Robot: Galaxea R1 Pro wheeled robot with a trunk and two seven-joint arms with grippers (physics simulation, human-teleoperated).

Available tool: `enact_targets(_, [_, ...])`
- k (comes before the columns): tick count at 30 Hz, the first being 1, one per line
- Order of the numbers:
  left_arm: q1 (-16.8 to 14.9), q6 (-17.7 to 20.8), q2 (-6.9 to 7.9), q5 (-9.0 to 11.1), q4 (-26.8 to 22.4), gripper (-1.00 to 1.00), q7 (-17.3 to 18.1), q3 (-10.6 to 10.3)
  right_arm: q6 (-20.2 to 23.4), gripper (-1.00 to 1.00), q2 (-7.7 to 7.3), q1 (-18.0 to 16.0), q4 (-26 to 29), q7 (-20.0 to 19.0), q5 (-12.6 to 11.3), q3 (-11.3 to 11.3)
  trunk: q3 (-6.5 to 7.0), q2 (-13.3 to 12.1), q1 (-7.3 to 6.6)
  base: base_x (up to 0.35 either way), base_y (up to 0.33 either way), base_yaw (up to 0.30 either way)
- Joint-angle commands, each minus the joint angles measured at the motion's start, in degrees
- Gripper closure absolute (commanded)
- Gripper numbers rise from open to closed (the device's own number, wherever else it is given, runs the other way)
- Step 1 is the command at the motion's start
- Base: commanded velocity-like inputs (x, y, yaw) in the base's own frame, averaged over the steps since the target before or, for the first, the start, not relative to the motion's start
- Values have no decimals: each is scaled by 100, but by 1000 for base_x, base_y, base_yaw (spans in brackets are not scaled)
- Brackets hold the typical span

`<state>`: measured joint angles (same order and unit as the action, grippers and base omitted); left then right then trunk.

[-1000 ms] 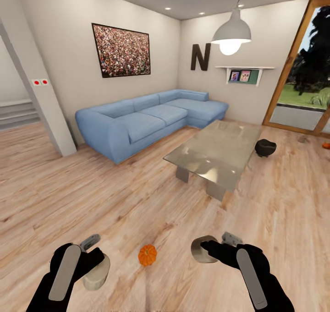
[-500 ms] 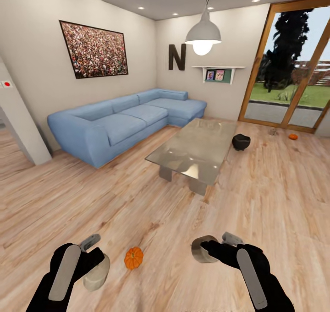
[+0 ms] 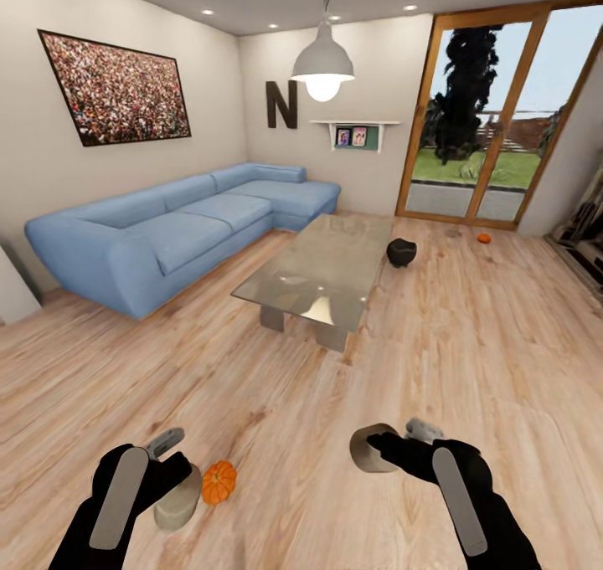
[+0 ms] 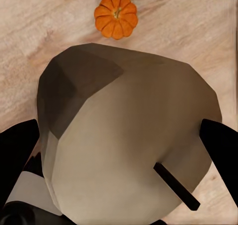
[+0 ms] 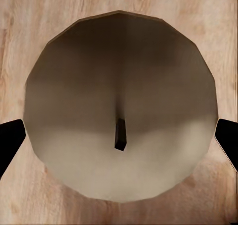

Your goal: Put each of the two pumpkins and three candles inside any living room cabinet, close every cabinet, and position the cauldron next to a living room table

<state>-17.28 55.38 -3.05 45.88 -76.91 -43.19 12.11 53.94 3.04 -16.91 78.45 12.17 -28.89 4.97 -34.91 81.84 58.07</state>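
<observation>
Each claw is clamped on a stubby grey-beige candle: left claw (image 3: 172,480), right claw (image 3: 387,449). A small orange ribbed pumpkin (image 3: 219,482) lies on the wooden floor (image 3: 276,403) beside the left one. Grips should stay firm and level while the robot seeks the cabinet.

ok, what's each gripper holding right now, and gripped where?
Each holds a candle. The left gripper has its fingers on opposite sides of a candle; the right gripper likewise clamps the other candle across its round side wall.
</observation>
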Motion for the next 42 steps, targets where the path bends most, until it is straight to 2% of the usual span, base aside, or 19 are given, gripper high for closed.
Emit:
enact_targets(1, [-3, 14, -7, 63, -8, 100, -58, 11, 16, 100, 8, -12, 4, 54, -77, 6, -3, 3, 0, 0, 0, -275])
enact_targets(10, [-3, 8, -11, 69, -8, 100, -58, 11, 140, 100, 12, -55, 10, 67, -65, -1, 44, 3, 0, 0, 0, -258])
enact_targets(42, [-3, 8, -12, 70, -8, 100, -58, 11, 125, 100, 3, -137, -23, 41, -73, 21, 251, 3, 0, 0, 0, -199])
